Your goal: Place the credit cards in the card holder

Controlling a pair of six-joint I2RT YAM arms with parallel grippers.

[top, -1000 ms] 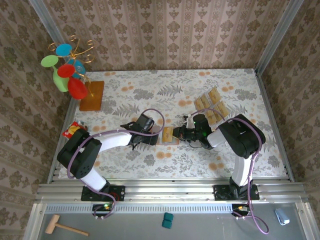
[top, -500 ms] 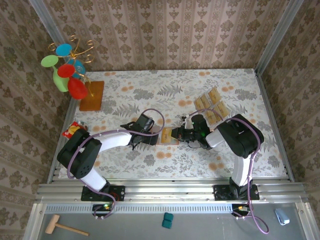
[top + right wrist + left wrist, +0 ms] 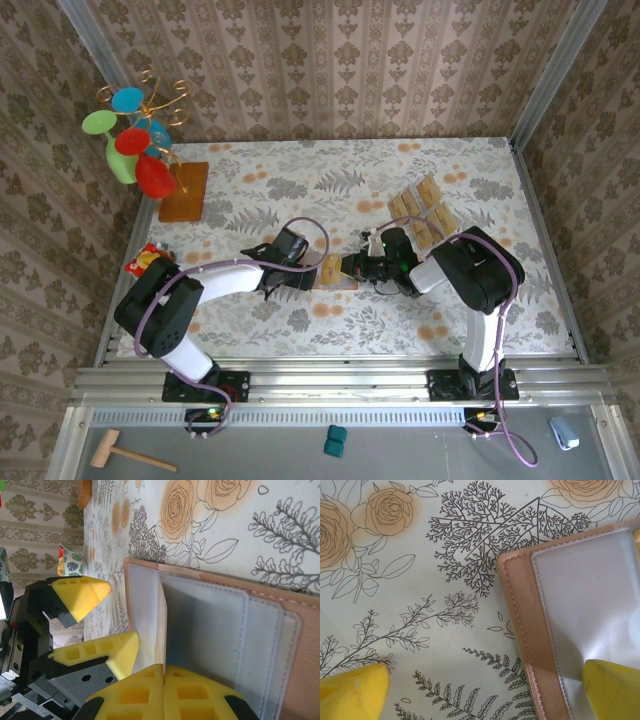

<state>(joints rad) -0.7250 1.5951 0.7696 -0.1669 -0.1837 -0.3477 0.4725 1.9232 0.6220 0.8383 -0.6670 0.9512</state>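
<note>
There, credit card (image 3: 161,620) in right claw (image 3: 164,672), at card holder (image 3: 305,645).

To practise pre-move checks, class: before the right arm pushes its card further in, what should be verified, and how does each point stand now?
1. Right gripper shut on a credit card: ok.
2. Card holder lying open on the table, clear pockets facing up: ok.
3. Left gripper open, one finger on the holder's clear window, the other on the table beside it: ok.
4. Card's leading edge actually inside a pocket slot: cannot tell.
5. Card lined up flat with the pocket: not ok, it stands on edge against the holder.
6. Spare cards waiting in the tray: ok.
</note>
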